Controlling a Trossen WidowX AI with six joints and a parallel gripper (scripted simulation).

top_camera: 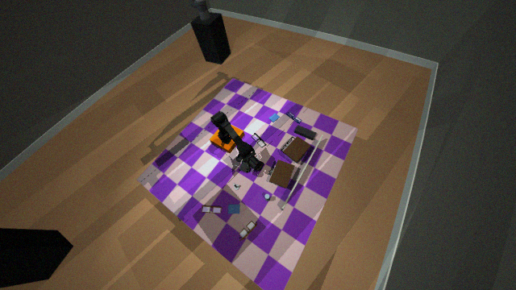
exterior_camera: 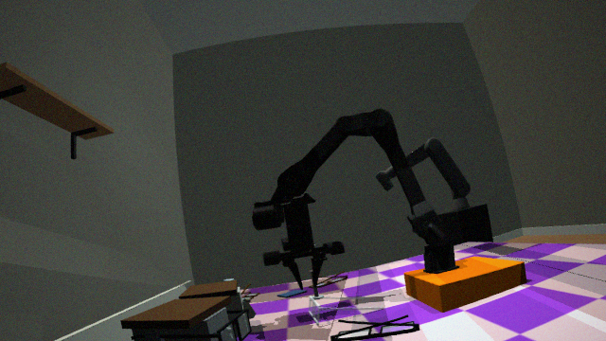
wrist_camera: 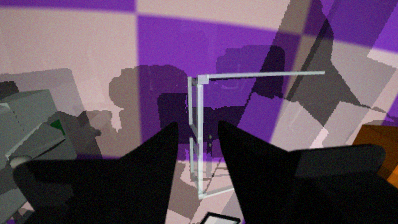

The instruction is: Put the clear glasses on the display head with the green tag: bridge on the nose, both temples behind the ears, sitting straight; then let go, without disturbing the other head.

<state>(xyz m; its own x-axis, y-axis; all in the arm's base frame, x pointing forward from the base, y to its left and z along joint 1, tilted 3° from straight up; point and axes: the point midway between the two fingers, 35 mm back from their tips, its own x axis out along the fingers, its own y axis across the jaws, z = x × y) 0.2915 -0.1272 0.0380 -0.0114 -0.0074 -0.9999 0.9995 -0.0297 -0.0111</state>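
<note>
The clear glasses (wrist_camera: 200, 115) (exterior_camera: 318, 297) stand on the checkered mat with the lens front upright and the temples stretching toward the robot base. My gripper (wrist_camera: 198, 127) (exterior_camera: 309, 293) is partly open, fingers pointing down, just above the glasses. In the wrist view the lens front shows between the two fingertips, with no finger pressing on it. The right finger hides part of the lower temple. The grey display head with the green tag (wrist_camera: 58, 126) is at the left of the wrist view. The other head, brown-topped (exterior_camera: 180, 313) (top_camera: 297, 149), wears black-framed glasses.
Black glasses (top_camera: 258, 140) (exterior_camera: 374, 330) lie beside the clear pair. The orange base block (top_camera: 226, 138) (exterior_camera: 473, 279) is behind. A dark case (top_camera: 305, 132), blue cloths (top_camera: 274, 118) (top_camera: 234, 209), brown glasses (top_camera: 249, 228) and a long pale rod (top_camera: 302, 173) are around the mat.
</note>
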